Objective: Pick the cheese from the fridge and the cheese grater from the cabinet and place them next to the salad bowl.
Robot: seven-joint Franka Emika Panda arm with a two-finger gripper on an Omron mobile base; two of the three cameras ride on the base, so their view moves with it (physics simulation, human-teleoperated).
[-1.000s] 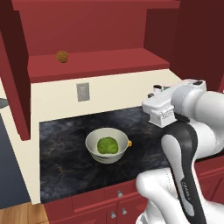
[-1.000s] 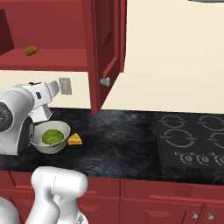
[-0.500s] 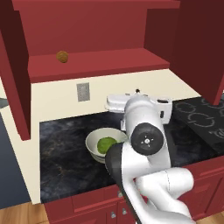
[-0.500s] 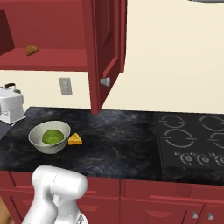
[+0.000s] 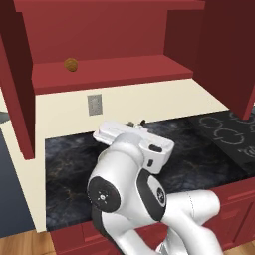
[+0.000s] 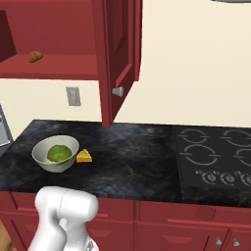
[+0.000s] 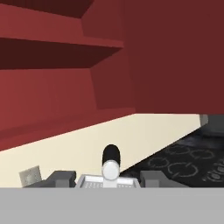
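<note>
- The hand (image 7: 110, 183) is grasping the cheese grater (image 7: 108, 180): in the hand view its 2 dark fingertips (image 7: 61, 178) are sitting clenched against either side of the silver perforated body, and the grater's handle (image 7: 111, 161) is rising upright between them.
- The cheese grater is therefore riding in the hand above the desk, its long axis running along the hand's own line of sight, toward the open red cabinet (image 7: 65, 65) and the cream wall.
- The salad bowl (image 6: 55, 153), with its green lettuce ball, is resting on the dark desk (image 6: 127, 157) toward its left end in the right base view.
- The cheese (image 6: 84, 156) is lying just beside the bowl on the side toward the cooktop (image 6: 215, 157), so that half of the task looks done.
- In the left base view the white arm (image 5: 130, 184) is bulking over the desk just where the bowl would be, so the bowl most likely lies beyond the hand, farther from the robot.
- The coming move probably calls for bringing the grater down onto a bare patch of desk near the bowl, clear of the cheese.
- A brown round ball (image 5: 70, 64) is sitting on the cabinet shelf, well apart from all this.
</note>
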